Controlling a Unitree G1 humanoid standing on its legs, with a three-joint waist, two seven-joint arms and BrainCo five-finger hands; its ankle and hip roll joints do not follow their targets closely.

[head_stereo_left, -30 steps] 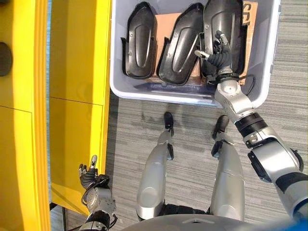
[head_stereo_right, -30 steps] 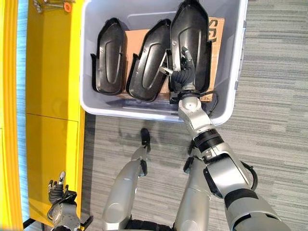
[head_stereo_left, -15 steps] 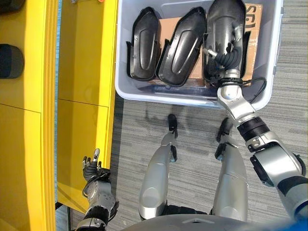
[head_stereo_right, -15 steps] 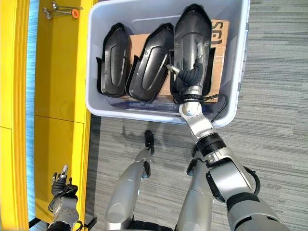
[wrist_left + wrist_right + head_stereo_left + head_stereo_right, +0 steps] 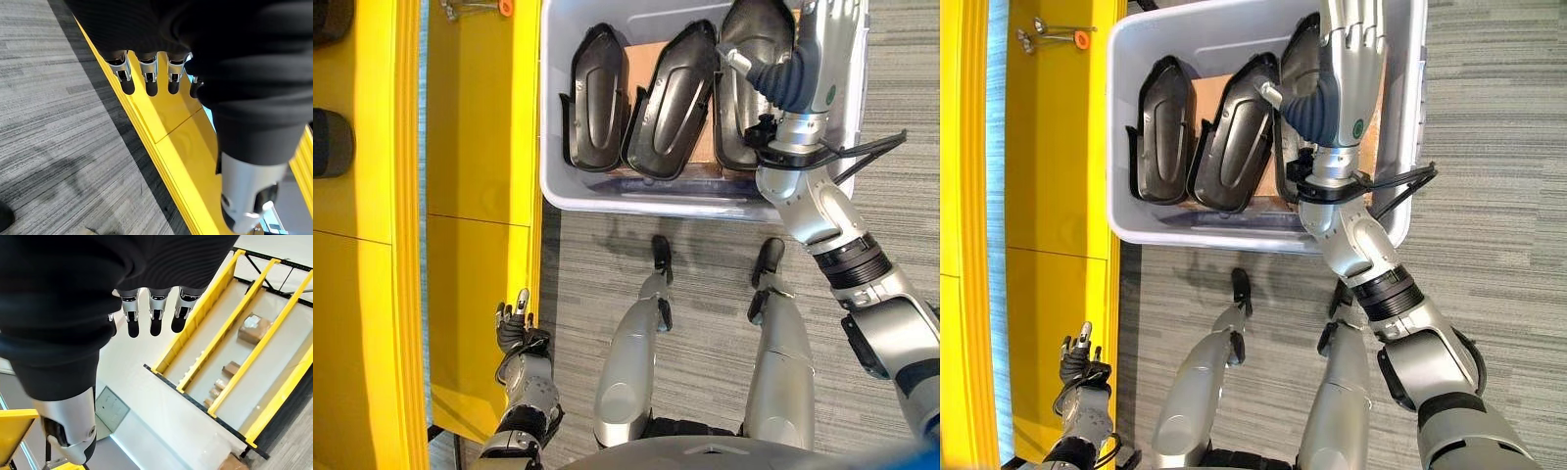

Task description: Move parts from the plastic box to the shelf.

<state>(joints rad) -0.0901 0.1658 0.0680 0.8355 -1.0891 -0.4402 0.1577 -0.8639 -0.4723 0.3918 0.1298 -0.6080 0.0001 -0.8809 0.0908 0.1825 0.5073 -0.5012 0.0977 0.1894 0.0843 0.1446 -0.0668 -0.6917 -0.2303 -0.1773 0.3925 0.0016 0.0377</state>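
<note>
Grey striped carpet (image 5: 685, 225) runs across the floor, and on the far left stands the yellow shelf (image 5: 475, 176), with a small tool with an orange tip (image 5: 1058, 37) lying on it up at the top. Down at the bottom left, the left hand (image 5: 514, 328) hangs right beside the shelf's edge, its fingers (image 5: 146, 78) relaxed and straight, nothing in them. Moving right, the grey plastic box (image 5: 558, 186) sits on the carpet just beside the shelf, and in it three black parts stand in a row: the left part (image 5: 597, 103), the middle part (image 5: 668, 103) leaning against its neighbour, and the right part (image 5: 749, 59), with brown cardboard (image 5: 641, 59) behind them. Over that right part, the right hand (image 5: 1351, 39) is raised, back of the hand toward the camera, fingers (image 5: 154, 313) stretched out and loose; it looks empty, though whether it touches the part beneath is hard to tell from here.
</note>
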